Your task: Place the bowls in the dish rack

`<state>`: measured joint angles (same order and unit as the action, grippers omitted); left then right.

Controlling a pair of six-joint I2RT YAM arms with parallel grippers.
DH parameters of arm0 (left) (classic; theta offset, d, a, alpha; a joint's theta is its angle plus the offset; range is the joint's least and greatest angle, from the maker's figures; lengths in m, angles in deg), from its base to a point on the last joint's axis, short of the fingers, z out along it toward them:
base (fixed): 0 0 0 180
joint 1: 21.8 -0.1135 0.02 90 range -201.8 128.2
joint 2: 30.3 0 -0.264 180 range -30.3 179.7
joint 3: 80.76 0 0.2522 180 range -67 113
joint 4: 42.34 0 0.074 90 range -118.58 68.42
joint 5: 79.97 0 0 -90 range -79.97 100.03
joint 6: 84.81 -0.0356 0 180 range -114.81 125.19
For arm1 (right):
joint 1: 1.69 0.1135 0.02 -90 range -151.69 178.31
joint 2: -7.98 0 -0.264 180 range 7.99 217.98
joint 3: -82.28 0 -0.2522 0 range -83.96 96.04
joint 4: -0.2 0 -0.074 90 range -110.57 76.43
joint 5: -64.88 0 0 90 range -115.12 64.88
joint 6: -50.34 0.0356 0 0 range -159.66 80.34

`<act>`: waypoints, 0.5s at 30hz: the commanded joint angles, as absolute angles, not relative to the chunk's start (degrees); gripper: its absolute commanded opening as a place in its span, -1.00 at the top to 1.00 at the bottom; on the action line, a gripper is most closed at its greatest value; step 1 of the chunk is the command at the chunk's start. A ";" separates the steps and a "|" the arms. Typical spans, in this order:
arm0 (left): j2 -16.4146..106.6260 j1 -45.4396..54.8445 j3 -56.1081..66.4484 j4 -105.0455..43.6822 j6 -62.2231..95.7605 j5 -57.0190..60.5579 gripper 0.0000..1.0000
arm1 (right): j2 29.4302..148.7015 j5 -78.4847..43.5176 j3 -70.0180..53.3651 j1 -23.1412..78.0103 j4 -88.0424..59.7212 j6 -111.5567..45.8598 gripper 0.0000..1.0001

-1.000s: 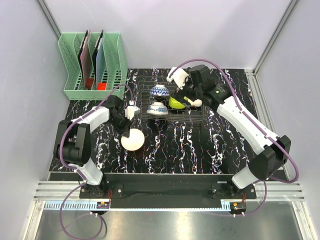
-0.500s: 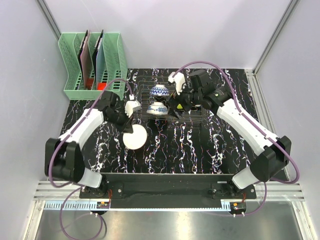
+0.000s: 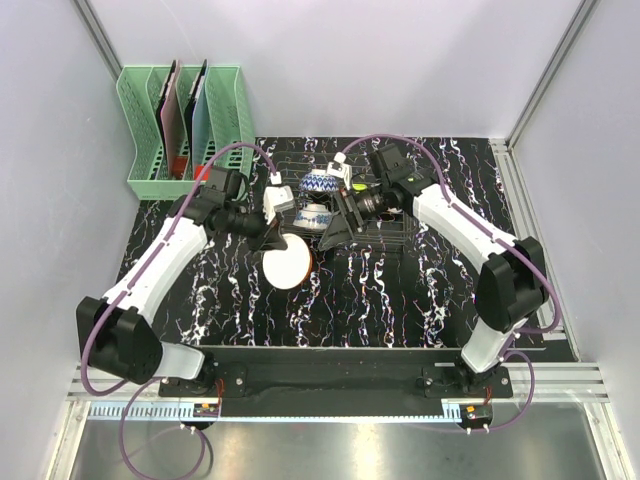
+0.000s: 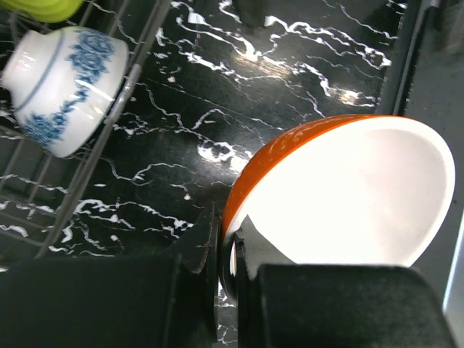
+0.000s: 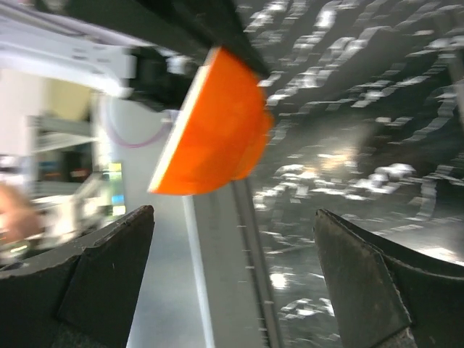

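Orange bowl [image 3: 290,263] stands on edge, white inside facing the near side; we pinch its rim with the left gripper [image 4: 230,245], right gripper [image 5: 232,290] spread empty

I'm working in a robot lab cell: plain white wall panels [image 3: 330,60], aluminium frame rails [image 3: 110,378], a black marbled desk [image 3: 400,290]

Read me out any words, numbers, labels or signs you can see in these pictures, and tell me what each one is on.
None can be read.
The scale strip along the near edge: tick marks only; any numbers are too small to read.
The blue-patterned bowl: flowers, no lettering.
The orange bowl in the left tool: plain.
Right wrist view: blurred, nothing legible.
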<state>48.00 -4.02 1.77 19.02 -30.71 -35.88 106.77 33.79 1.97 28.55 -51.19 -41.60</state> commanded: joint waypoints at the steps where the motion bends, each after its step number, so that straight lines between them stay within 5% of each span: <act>1: 43.62 -2.99 3.76 10.63 -27.86 -33.22 1.00 | 106.86 49.57 5.25 27.05 -48.82 -33.97 -0.96; 15: 40.72 0.53 2.52 0.25 -21.45 -27.76 1.00 | 107.83 54.24 -1.52 26.96 -31.41 -19.45 -0.93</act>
<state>42.38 -0.32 1.14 6.16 -24.20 -27.73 107.49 52.24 -0.89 27.06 -37.25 -23.59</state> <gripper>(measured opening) 0.072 0.971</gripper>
